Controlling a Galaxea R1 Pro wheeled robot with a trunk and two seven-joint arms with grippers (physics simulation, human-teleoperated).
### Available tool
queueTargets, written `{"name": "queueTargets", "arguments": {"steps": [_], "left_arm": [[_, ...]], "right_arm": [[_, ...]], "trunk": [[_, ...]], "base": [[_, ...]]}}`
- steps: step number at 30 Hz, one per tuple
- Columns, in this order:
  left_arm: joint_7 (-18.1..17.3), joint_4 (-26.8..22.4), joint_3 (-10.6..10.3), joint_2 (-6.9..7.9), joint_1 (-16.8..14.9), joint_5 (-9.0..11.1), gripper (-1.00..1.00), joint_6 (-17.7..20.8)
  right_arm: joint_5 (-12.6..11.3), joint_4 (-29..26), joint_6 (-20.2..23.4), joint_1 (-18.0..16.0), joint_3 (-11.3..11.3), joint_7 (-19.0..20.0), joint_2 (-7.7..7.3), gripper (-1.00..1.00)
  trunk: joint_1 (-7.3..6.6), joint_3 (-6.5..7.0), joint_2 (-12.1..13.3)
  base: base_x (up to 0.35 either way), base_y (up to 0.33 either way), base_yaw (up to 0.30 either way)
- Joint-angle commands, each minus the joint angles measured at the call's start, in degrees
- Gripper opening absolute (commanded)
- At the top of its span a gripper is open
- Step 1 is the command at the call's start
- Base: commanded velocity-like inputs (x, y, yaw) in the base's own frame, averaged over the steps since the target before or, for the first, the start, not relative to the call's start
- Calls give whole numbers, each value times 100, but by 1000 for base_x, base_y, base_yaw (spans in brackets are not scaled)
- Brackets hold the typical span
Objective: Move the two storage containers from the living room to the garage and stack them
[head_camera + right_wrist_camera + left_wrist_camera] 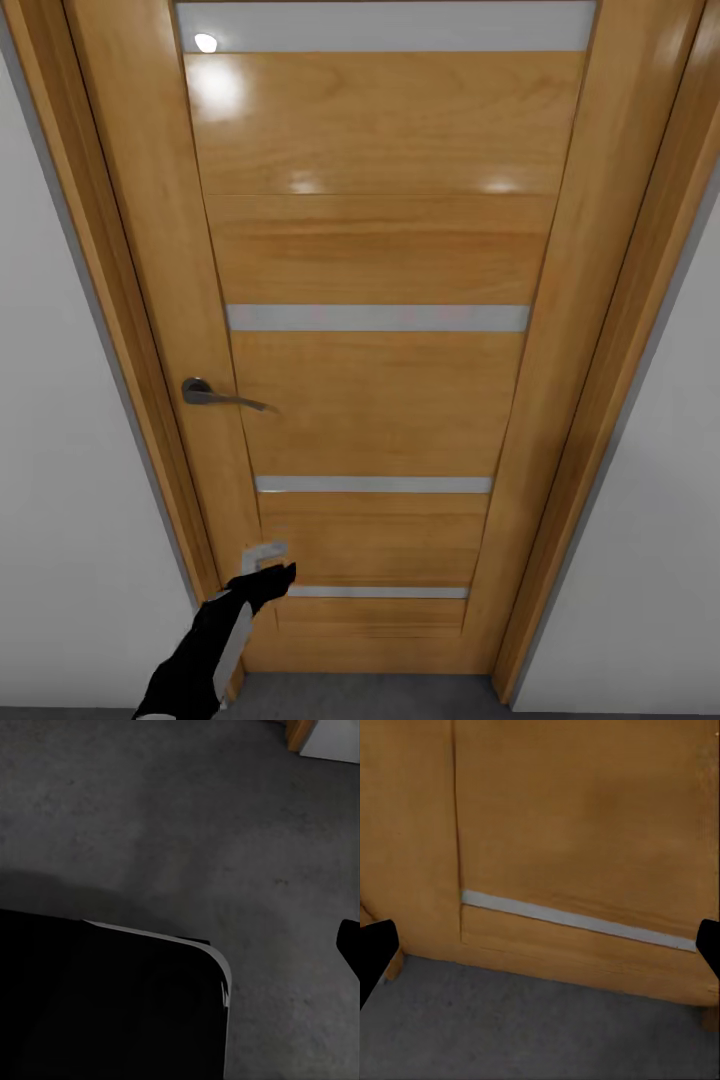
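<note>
I'm facing a closed wooden door (380,330) with grey strips and a lever handle (215,394). My left gripper (272,578) is raised near its lower edge, spread wide, gripping nothing. Right gripper: spread undeterminable. Dark grey concrete floor (165,825) below, white walls (60,450) either side.

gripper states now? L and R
Left gripper: open, empty, fingers spread wide before the door.
Right gripper: cannot tell; one fingertip shows over the grey floor.
</note>
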Motion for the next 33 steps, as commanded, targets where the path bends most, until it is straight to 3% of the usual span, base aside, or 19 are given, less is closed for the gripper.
{"name": "queueTargets", "arguments": {"steps": [1,5,9,17,19,24,33], "left_arm": [[18,288,11,-99,-309,39,100,29],[9,836,10,-177,-955,39,100,22],[11,983,10,-177,-1251,28,100,6],[22,1432,18,-129,-1578,17,100,-19],[16,1599,26,-16,-1660,33,100,-68],[7,1780,48,110,-1693,42,100,-557],[-22,1976,37,73,-1700,68,100,-819]], "right_arm": [[10,6,-22,-3,0,7,-2,100],[2,7,-18,-3,0,7,-6,100],[-10,10,-14,-3,0,2,-10,100],[-26,12,-14,-3,-5,-14,-11,100],[-31,14,-14,-3,-8,-9,-11,100],[-37,14,-14,-3,-9,-3,-11,100],[-42,14,-14,-3,-9,-3,-11,100]], "trunk": [[0,-6,-3],[0,-6,-3],[0,-6,-3],[0,-6,-3],[0,-6,-3],[0,-6,-3],[0,-6,-3]], "base": [[0,0,0],[0,0,0],[0,0,0],[0,0,0],[0,0,0],[0,0,0],[160,0,0]]}}
